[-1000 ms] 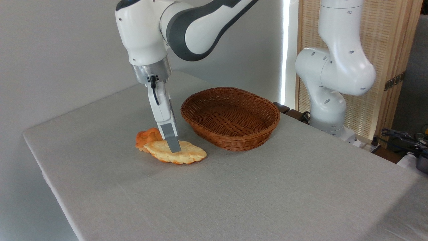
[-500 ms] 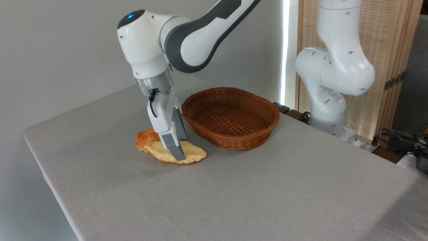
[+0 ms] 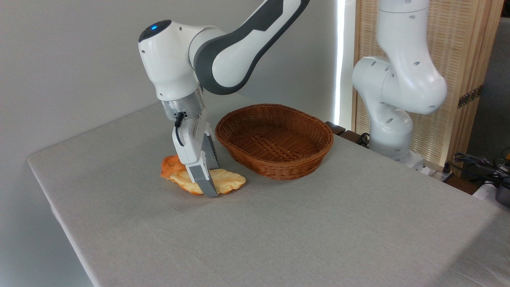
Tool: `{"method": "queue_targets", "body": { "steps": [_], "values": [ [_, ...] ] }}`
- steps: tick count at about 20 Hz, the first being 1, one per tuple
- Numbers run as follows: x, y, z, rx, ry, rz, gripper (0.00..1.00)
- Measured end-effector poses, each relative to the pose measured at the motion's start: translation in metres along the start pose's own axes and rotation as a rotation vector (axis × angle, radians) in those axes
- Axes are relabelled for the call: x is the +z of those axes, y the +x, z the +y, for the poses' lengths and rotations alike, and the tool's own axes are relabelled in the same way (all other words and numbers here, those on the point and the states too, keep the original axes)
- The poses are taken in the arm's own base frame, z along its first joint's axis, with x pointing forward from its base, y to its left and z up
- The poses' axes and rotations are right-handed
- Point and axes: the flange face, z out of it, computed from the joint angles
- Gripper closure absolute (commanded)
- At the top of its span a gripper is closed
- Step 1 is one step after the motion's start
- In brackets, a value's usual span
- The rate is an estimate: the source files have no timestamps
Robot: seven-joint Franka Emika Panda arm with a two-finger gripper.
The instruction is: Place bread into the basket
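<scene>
No readable writing, brand or label anywhere in view.

Left to right:

- Table (image 3: 279, 239): grey cloth cover, takes up most of the frame. Plain grey wall behind it on the left.
- Small orange bun (image 3: 169, 164): on the cloth, touching the left end of the bread, partly hidden behind the gripper.
- Bread (image 3: 227, 181): flat pale-golden loaf with orange-brown edges, lying on the table just left of the basket and apart from it, not in it. Its right half is clear to see; its middle is covered by the near finger.
- Gripper (image 3: 210, 190): tilted, tips down at the loaf's near edge, at about its middle. The grey near finger (image 3: 202, 181) crosses in front of the loaf with its tip at table level. The second finger sits behind it and is mostly hidden, but the jaws are open and merely straddle the loaf, not clamped on it.
- Working arm (image 3: 223, 52): white and dark grey, reaching in from the upper middle, blue light lit on the wrist joint.
- Basket (image 3: 275, 163): oval brown wicker, empty, upright on the table to the right of the gripper.
- Second white arm (image 3: 398, 87): stands at the table's far right edge, in front of a slatted wooden screen (image 3: 458, 48).
- Cables (image 3: 478, 163) at the far right edge.
</scene>
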Motion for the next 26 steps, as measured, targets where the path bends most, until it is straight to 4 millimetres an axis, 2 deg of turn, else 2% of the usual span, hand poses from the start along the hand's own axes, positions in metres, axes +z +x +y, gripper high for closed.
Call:
{"method": "queue_targets", "body": {
  "steps": [1, 14, 19, 26],
  "values": [
    [0.000, 0.000, 0.000, 0.000, 0.000, 0.000, 0.56],
    [-0.005, 0.001, 0.000, 0.002, 0.009, 0.002, 0.55],
    [-0.030, -0.003, 0.006, -0.003, 0.040, 0.005, 0.55],
    [-0.078, -0.009, 0.036, -0.019, 0.047, 0.026, 0.54]
  ]
}}
